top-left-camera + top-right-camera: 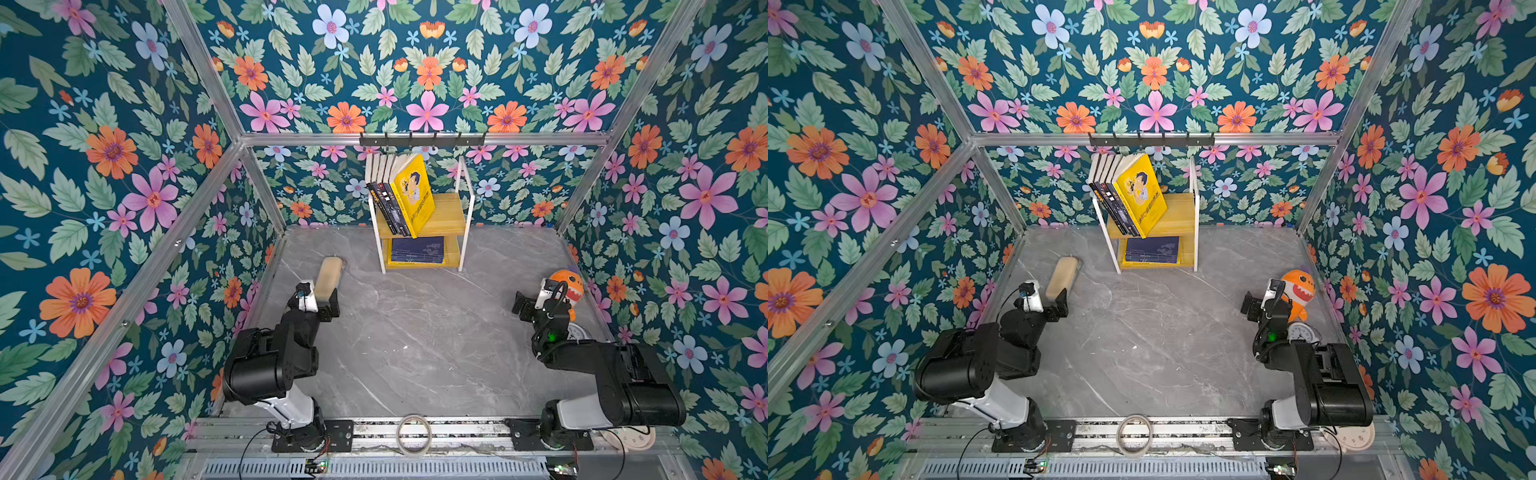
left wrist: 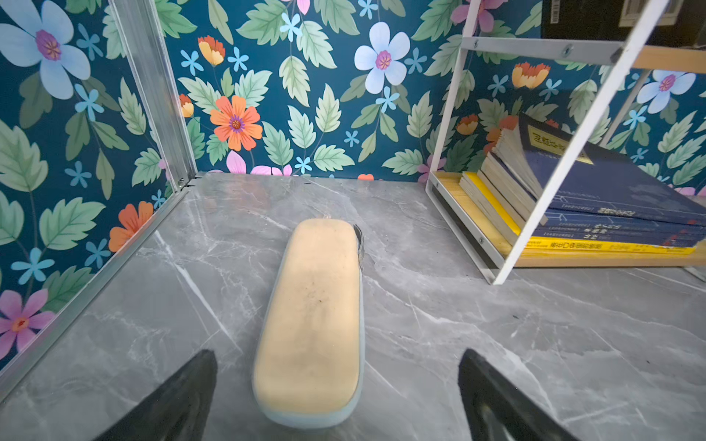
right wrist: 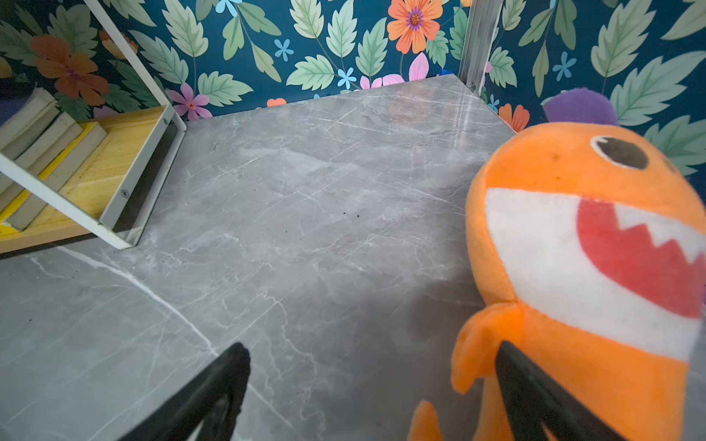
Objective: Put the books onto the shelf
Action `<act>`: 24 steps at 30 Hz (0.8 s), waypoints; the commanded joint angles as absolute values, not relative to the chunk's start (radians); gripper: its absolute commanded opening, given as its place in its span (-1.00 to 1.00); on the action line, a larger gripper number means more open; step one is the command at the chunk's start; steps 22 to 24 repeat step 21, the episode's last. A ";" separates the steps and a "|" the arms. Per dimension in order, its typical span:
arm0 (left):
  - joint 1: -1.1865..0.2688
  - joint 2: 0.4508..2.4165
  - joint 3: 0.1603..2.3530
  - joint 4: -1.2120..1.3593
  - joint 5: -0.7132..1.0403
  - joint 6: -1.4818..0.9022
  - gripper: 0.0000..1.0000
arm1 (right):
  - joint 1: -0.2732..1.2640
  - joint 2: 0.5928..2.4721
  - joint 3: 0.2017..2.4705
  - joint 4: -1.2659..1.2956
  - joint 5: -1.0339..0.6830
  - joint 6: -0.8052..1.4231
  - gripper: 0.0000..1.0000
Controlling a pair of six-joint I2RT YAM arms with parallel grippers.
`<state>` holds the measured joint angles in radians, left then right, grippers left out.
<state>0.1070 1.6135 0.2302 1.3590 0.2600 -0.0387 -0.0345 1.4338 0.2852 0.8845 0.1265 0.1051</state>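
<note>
Both top views | books [image 1: 400, 195] lean on shelf [image 1: 451, 216] top, more flat below | left hand [image 2: 338, 357] spread astride tan case [image 2: 311, 305] | right hand [image 3: 371, 348] spread by orange plush [image 3: 573, 267]

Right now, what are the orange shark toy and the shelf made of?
The shark toy looks like soft plush: fuzzy orange fabric. The shelf seems to be light wood boards, grain showing, in a thin white frame, probably painted metal, with screws.
</note>
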 commanded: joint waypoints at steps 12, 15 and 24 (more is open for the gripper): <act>0.126 1.630 0.227 1.402 0.307 -0.045 1.00 | -0.033 1.432 0.289 0.910 0.138 0.110 0.98; 0.105 1.605 0.242 1.321 0.276 -0.023 1.00 | -0.033 1.433 0.288 0.910 0.138 0.110 0.98; 0.089 1.608 0.220 1.371 0.281 -0.006 1.00 | -0.034 1.433 0.289 0.908 0.138 0.110 0.98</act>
